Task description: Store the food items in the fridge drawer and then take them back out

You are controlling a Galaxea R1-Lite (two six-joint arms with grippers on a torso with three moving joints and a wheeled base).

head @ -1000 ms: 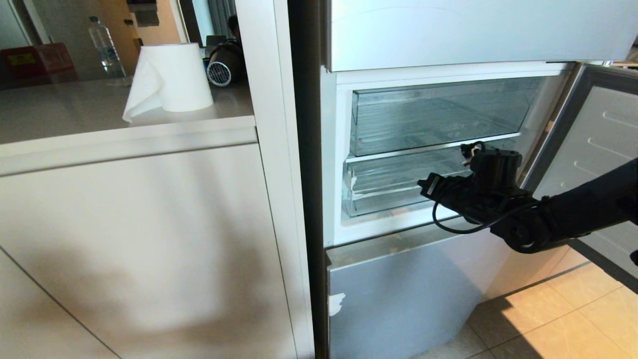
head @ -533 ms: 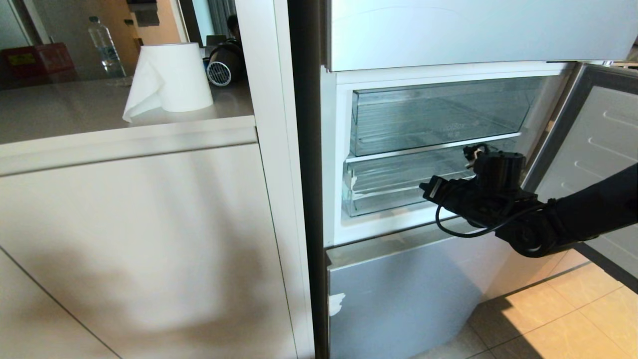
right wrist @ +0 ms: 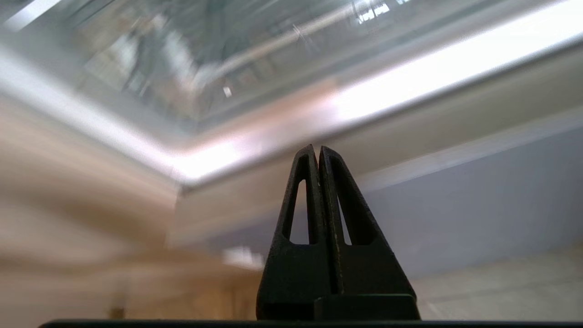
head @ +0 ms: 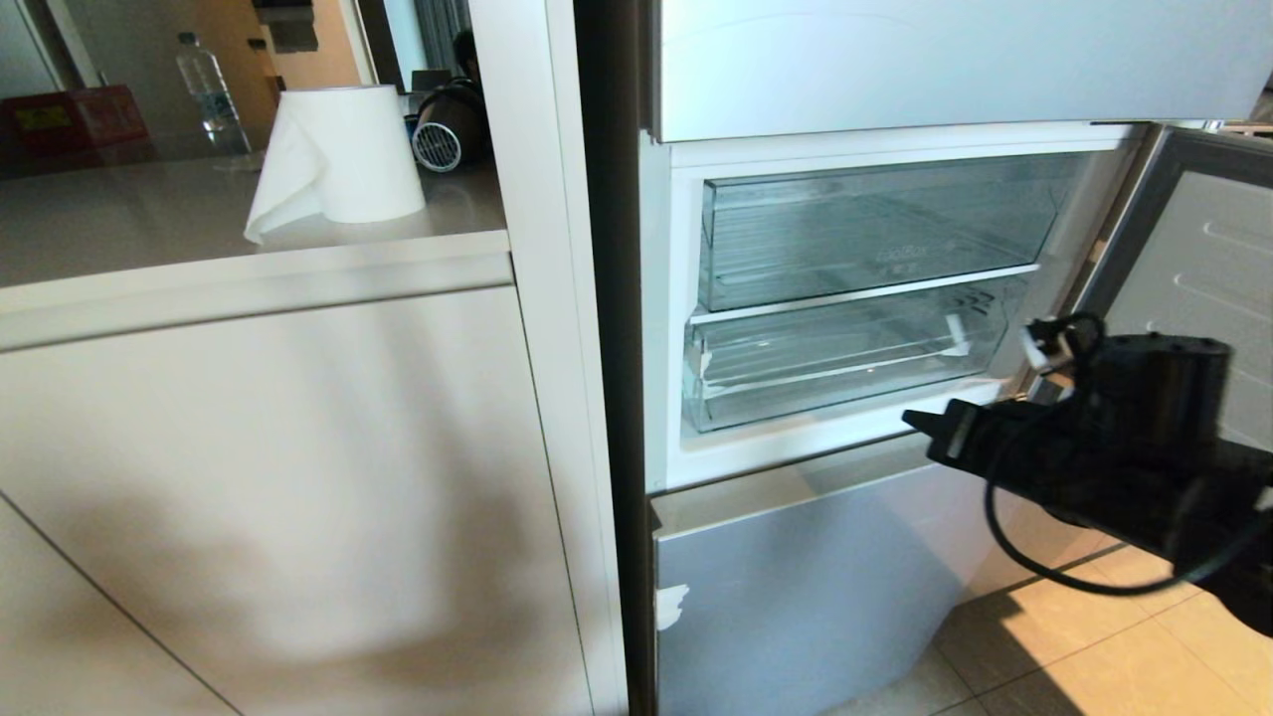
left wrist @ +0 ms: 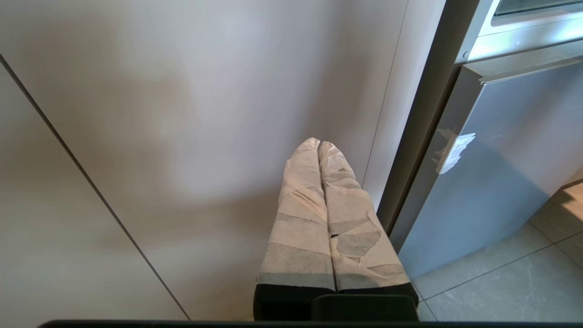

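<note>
Right gripper (head: pixel 920 423) pinched tight with nothing in it, just outside pushed-in fridge drawer (head: pixel 835 363), left gripper (left wrist: pixel 319 145) pinched tight beside cabinet (left wrist: pixel 182 114)

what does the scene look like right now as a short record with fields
fridge drawer: lower clear bin, pushed in, no food visible inside
upper bin: clear, closed, looks empty
fridge door: swung open at the right
right gripper: jaws shut, holding nothing, in front of the fridge just below the drawer's right part
left gripper: jaws shut, empty, parked low facing the cabinet front
food items: none in view
counter: paper towel roll, water bottle
</note>
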